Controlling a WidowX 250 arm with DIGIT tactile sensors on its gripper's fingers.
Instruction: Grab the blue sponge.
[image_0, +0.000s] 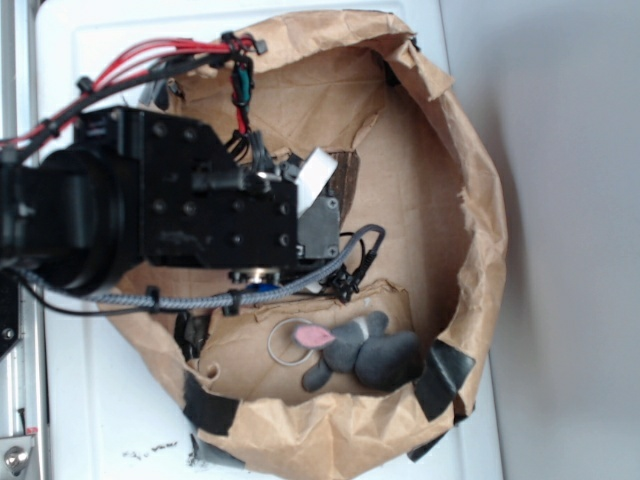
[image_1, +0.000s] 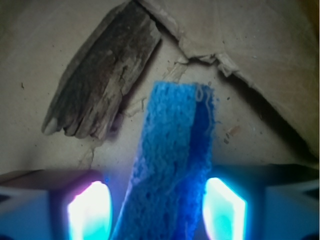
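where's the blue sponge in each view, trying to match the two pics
Exterior: almost wholly hidden under the arm; only a sliver of blue sponge shows below the black wrist block, left of centre.
Wrist: blue sponge fills the lower centre, running up from between the two glowing fingers.
Shared landmark: the brown paper under and around everything.

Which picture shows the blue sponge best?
The wrist view: the blue sponge fills the middle, standing between the gripper fingers. In the exterior view the arm hides nearly all of it.
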